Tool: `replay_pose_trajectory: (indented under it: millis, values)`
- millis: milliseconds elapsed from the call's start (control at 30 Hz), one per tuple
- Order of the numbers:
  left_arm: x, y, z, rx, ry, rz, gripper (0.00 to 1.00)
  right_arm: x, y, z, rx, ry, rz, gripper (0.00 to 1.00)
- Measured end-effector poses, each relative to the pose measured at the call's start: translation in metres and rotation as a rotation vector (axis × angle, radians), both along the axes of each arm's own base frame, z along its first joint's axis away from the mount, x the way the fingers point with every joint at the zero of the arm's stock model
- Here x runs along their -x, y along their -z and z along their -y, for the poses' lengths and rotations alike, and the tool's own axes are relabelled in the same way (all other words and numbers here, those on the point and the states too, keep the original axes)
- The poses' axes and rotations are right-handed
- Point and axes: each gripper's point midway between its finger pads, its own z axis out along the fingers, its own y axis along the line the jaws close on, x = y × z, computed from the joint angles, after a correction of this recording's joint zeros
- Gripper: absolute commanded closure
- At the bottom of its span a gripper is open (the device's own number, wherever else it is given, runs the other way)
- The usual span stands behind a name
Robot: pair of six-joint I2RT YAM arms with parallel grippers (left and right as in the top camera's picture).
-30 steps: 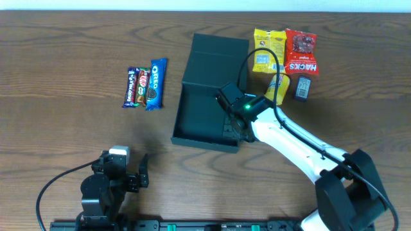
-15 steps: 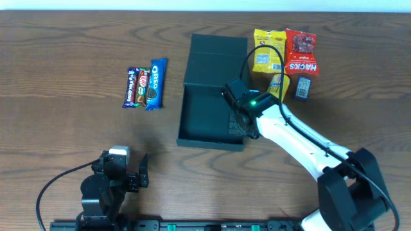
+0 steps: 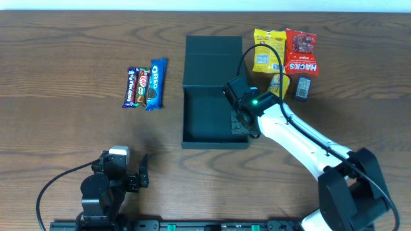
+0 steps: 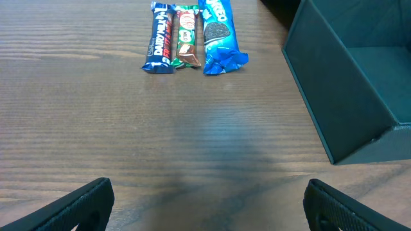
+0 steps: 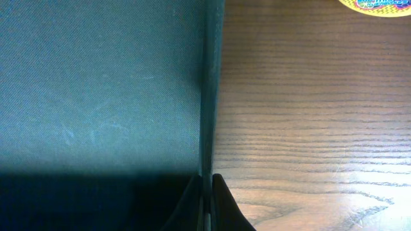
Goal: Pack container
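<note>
The dark teal container (image 3: 205, 115) lies open mid-table, its flap lid (image 3: 212, 61) folded back toward the far side. My right gripper (image 3: 239, 123) is shut on the container's right wall, which shows edge-on between the fingers in the right wrist view (image 5: 207, 128). Three snack bars (image 3: 146, 85) lie left of the container and also show in the left wrist view (image 4: 192, 38). Snack packets (image 3: 286, 58) lie to its right. My left gripper (image 4: 205, 205) is open and empty near the table's front edge, at the front left in the overhead view (image 3: 135, 174).
A yellow packet (image 3: 268, 51), a red Hacks packet (image 3: 301, 51), a small dark packet (image 3: 303, 87) and a yellow item (image 3: 277, 83) partly under my right arm lie at the back right. The container's corner (image 4: 347, 96) shows in the left wrist view.
My right gripper, shut on the container's right wall, has swung the container from skewed to square with the table and shifted it slightly right. The left arm has not moved.
</note>
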Motion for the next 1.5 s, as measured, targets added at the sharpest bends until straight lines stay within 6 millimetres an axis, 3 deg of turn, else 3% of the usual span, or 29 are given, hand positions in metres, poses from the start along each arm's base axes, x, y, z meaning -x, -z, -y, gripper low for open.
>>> replay_pose_trajectory:
  millis: [100,167,233,300,400,467,567,600,700,767,833,900,1033,1500]
  values:
    - [0.0,0.0,0.0,0.0,0.0,0.0,0.05,0.0,0.0,0.0,0.002,-0.004,0.0,0.95]
    - [0.0,0.0,0.0,0.0,0.0,0.0,0.05,0.0,0.0,0.0,0.0,-0.001,0.0,0.65]
    - [0.0,0.0,0.0,0.0,0.0,0.0,0.05,0.0,0.0,0.0,-0.002,-0.003,-0.002,0.48]
    - [0.0,0.0,0.0,0.0,0.0,0.0,0.04,0.001,0.0,-0.001,-0.009,0.007,-0.004,0.19]
    - [0.0,0.0,0.0,0.0,0.0,0.0,0.05,0.006,-0.001,0.001,0.003,0.009,-0.031,0.01]
    - [0.0,0.0,0.0,0.0,0.0,0.0,0.05,0.009,-0.011,0.004,0.012,0.017,-0.056,0.01]
    - [0.0,0.0,0.0,0.0,0.0,-0.001,0.05,-0.005,-0.047,-0.002,-0.012,0.027,-0.025,0.01]
    - [0.0,0.0,0.0,0.0,0.0,0.0,0.05,-0.012,-0.066,-0.004,-0.033,0.033,0.005,0.01]
    - [0.0,0.0,0.0,0.0,0.0,0.0,0.05,-0.04,-0.158,-0.007,-0.15,0.029,0.216,0.01]
    - [0.0,0.0,0.0,0.0,0.0,0.0,0.05,-0.044,-0.206,0.002,-0.198,0.019,0.342,0.01]
    - [0.0,0.0,0.0,0.0,0.0,0.0,0.05,-0.039,-0.241,0.016,-0.223,0.016,0.435,0.01]
    - [0.0,0.0,0.0,0.0,0.0,0.0,0.04,-0.033,-0.26,0.028,-0.231,0.019,0.483,0.01]
    - [0.0,0.0,0.0,0.0,0.0,0.0,0.05,-0.026,-0.27,0.036,-0.229,0.012,0.51,0.01]
    - [-0.001,-0.002,0.002,0.009,0.007,0.008,0.05,-0.014,-0.257,0.038,-0.195,-0.024,0.436,0.01]
